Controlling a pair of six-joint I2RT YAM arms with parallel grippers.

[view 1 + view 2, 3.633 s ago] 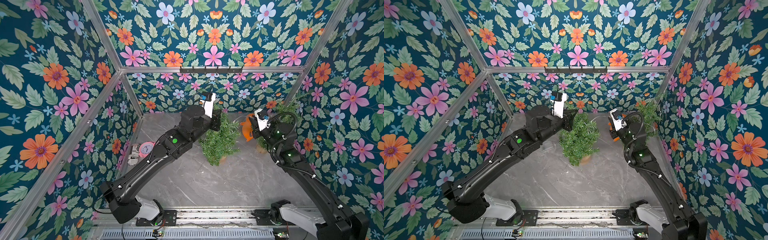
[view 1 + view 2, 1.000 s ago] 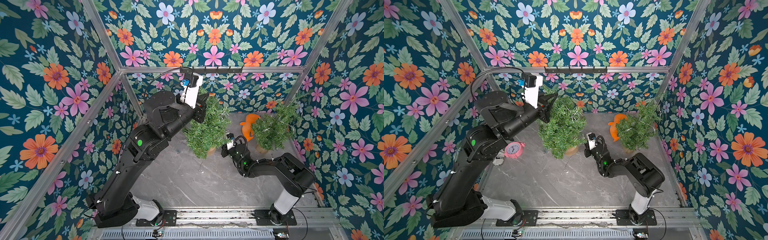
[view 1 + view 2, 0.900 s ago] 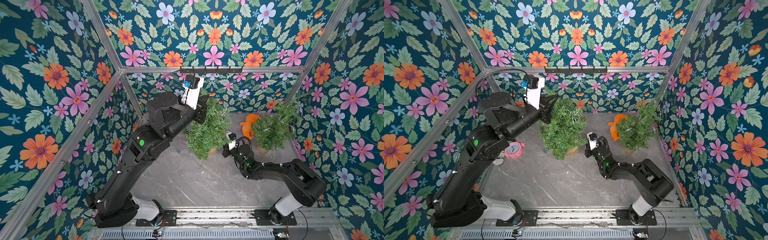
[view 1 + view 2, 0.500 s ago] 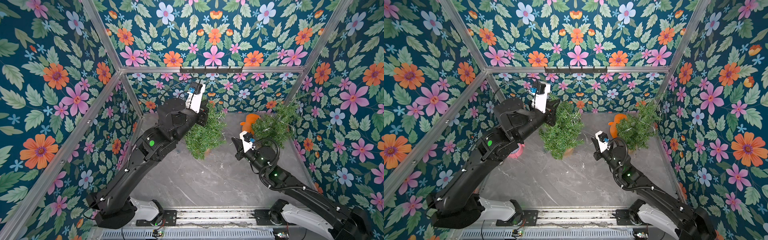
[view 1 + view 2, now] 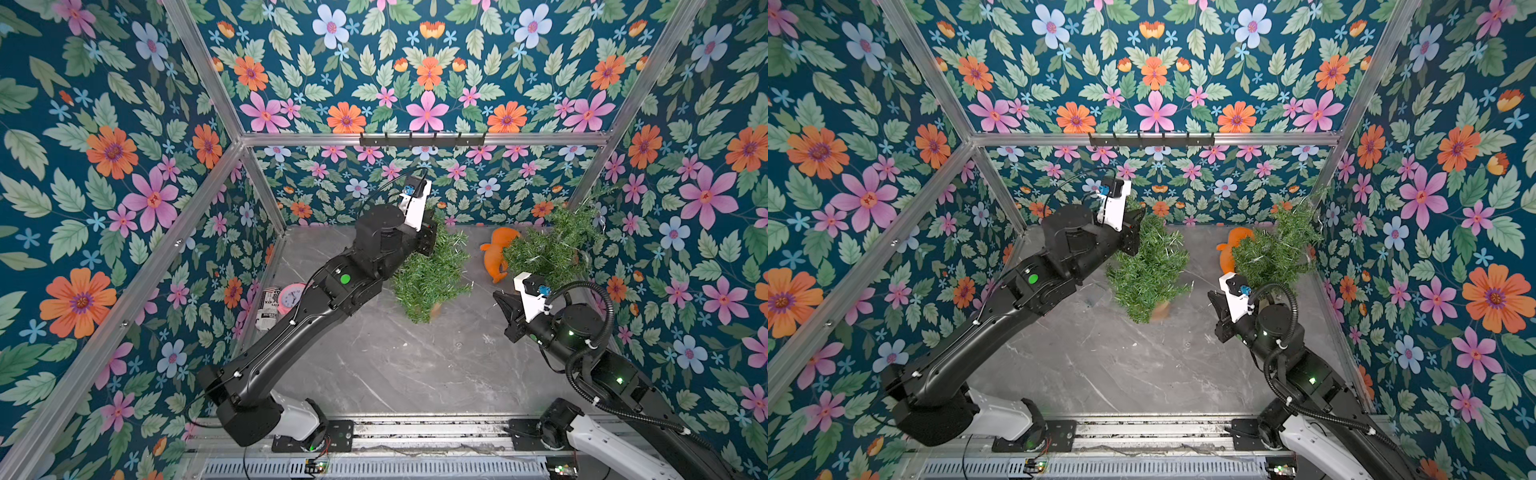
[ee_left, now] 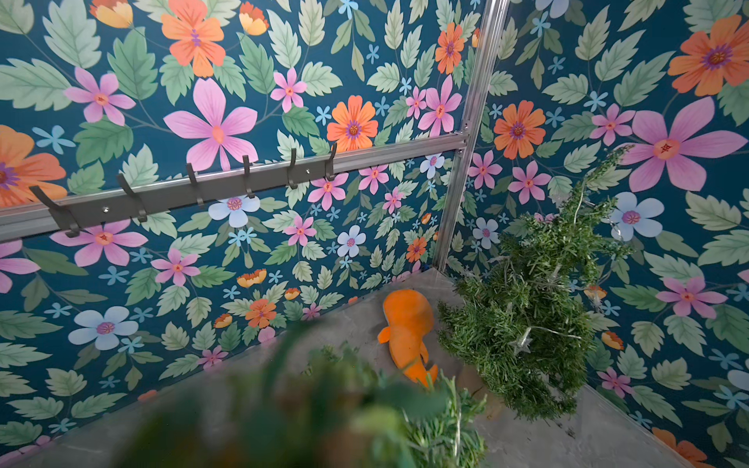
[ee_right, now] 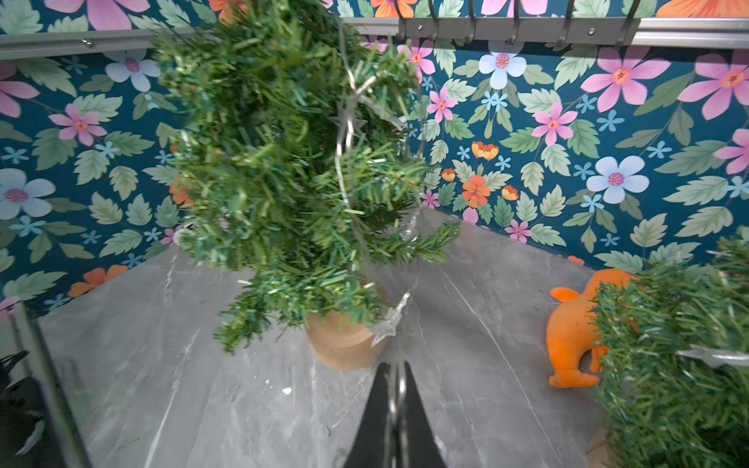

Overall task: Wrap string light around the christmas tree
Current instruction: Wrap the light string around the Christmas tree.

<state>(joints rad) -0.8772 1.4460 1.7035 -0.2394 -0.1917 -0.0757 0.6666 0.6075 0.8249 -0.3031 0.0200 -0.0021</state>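
tension worries me: right gripper [image 7: 395, 370] pinching the string light [image 7: 387, 322] could yank the christmas tree [image 7: 275, 162] my left gripper [image 5: 431, 243] clamps.

Christmas trees: two, potted. Corner tree [image 5: 548, 245] just beside the orange plush toy [image 5: 494, 253]; middle tree [image 5: 428, 274] near the toy.
Plush toys: one.
Pink alarm clock [image 5: 291, 297]: one, well apart from the toy.
White can [image 5: 266, 309]: one, farther still.
Hook rack [image 5: 422, 140]: one, six hooks.
Star string light [image 7: 389, 322]: strand count unclear.
Robot arms: two, left arm [image 5: 332, 299] and right arm [image 5: 582, 332].
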